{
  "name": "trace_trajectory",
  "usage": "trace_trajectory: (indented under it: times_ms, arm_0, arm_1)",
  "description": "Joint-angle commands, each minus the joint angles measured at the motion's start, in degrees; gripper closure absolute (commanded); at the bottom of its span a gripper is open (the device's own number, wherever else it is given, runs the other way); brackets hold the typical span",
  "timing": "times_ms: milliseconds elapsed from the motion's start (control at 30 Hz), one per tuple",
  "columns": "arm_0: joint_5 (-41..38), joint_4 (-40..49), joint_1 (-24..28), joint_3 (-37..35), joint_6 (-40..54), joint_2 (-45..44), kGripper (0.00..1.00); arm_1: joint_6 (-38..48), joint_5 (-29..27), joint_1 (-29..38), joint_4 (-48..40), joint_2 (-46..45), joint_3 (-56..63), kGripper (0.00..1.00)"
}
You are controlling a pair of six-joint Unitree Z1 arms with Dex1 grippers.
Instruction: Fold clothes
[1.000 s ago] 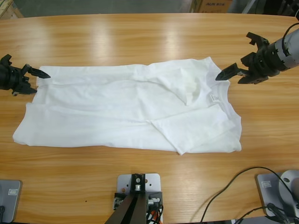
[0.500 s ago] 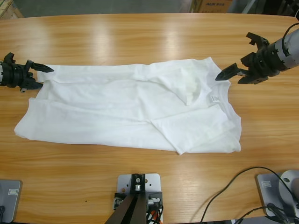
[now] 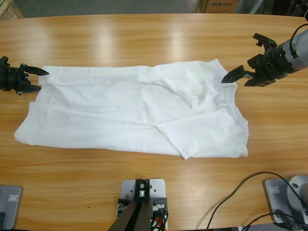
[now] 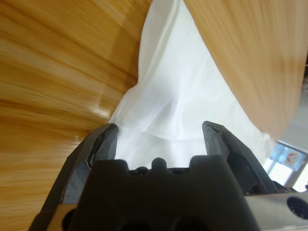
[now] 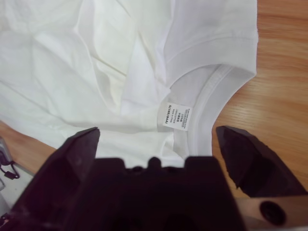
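My plain white short-sleeved T-shirt of thin soft fabric (image 3: 130, 113) is lying spread lengthwise across the middle of the long wooden table (image 3: 144, 38), with its collar end toward the high view's right and its hem end toward the left. The fabric is lying partly folded over itself, with creases running across the upper middle and a folded flap ending in a point at the near edge.

My left end effector (image 3: 34, 79) is sitting at the shirt's far left corner in the high view. Its two black jaws are standing spread apart. In the left wrist view, white fabric is lying between them (image 4: 161, 132), close against the black body, and the jaws are not pressing on it. The cloth there is rising in a soft ridge and narrowing toward the top of that view.

My right end effector (image 3: 236, 77) is sitting just beside the shirt's upper right corner, near the collar. Its jaws are also standing spread wide and are gripping nothing. In the right wrist view (image 5: 156, 139), the ribbed neckline (image 5: 211, 86) is curving between the jaws, and a small white sewn-in label with dark print (image 5: 176, 117) is lying just inside the collar. In the high view this label (image 3: 220, 101) is showing as a small tab below the collar.
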Motion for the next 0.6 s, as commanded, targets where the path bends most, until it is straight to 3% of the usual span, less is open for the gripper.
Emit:
trace_trajectory:
  times_ms: [33,600]
  arm_0:
    - [-2.61,-1.8,0.35,1.04,-0.39,2.31,0.312]
    - [-2.83,-4.67,0.77,0.58,-0.43,4.04,0.312]
  arm_1:
    - [-0.59,-0.51,0.63,-0.55,0.15,1.33,0.023]
    - [-0.58,-0.51,0.63,-0.55,0.24,1.37,0.023]
